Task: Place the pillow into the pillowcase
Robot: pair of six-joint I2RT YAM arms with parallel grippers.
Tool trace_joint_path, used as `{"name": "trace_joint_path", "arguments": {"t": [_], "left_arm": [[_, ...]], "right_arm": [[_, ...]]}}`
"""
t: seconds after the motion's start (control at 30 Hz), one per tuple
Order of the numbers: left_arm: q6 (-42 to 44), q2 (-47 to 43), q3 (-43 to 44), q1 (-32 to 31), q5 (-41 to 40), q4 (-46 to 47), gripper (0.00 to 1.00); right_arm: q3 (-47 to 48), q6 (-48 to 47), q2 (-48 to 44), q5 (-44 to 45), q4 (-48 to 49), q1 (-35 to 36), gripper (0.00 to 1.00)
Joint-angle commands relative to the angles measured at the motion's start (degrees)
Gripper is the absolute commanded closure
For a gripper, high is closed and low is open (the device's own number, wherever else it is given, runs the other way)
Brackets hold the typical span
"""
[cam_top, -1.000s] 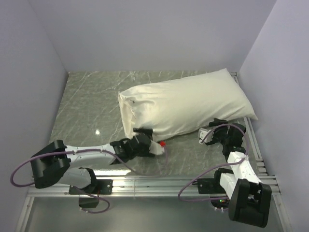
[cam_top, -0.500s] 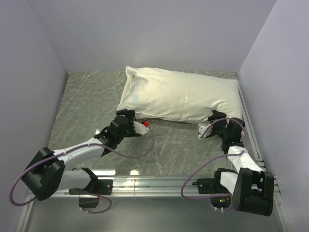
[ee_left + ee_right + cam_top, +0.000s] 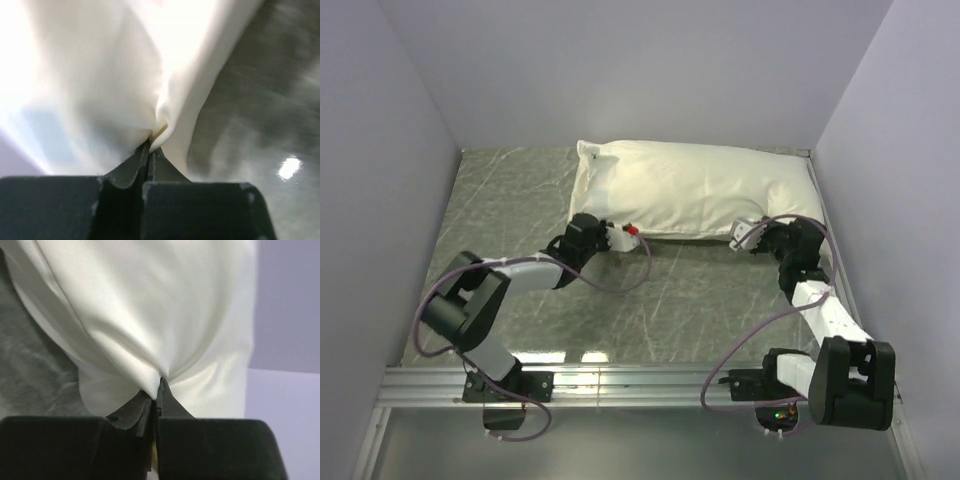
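**Stuffed pillowcase (image 3: pixel 695 195) pinched along its near edge**

The left gripper (image 3: pixel 150 146) has its jaws pressed together on a fold near the pillowcase's near-left corner. The plump pillowcase lies along the far side of the marbled table (image 3: pixel 510 215). The right gripper (image 3: pixel 160 384) is clamped on fabric at the near-right edge.

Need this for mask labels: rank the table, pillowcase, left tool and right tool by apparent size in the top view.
1. the table
2. the pillowcase
3. the left tool and the right tool: they look about alike, so I won't rank them.
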Motion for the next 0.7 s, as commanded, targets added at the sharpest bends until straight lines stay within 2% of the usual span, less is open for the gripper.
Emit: {"name": "trace_joint_path", "arguments": {"t": [0.0, 0.07, 0.17, 0.33, 0.43, 0.57, 0.67], "left_arm": [[-6.9, -12.8, 5.9, 1.9, 5.5, -6.6, 1.0], [-9.6, -20.9, 7.8, 2.3, 7.7, -14.3, 1.0], [-14.6, -30.8, 10.4, 2.3, 8.5, -20.8, 1.0], [-19.0, -39.0, 15.4, 2.3, 5.8, -29.0, 1.0], [-20.3, -38.2, 19.1, 2.3, 4.1, -28.7, 1.0], [-20.1, -30.1, 20.1, 4.4, 4.0, -22.5, 1.0], [-19.9, -22.6, 21.0, 8.1, 5.8, -16.8, 1.0]], "right_arm": [[10.5, 9.9, -5.7, 0.3, -4.6, -0.3, 1.0], [15.5, 14.7, -8.1, -0.1, -8.8, -0.8, 1.0], [20.1, 20.0, -12.0, -0.4, -11.6, -1.8, 1.0], [25.5, 26.0, -16.9, 0.6, -13.2, -2.0, 1.0], [29.9, 28.4, -14.0, 2.5, -11.6, -2.1, 1.0], [33.3, 30.6, -3.9, 7.5, -9.8, 0.1, 1.0], [34.1, 31.5, 1.8, 9.9, -7.6, 2.0, 1.0]]}}
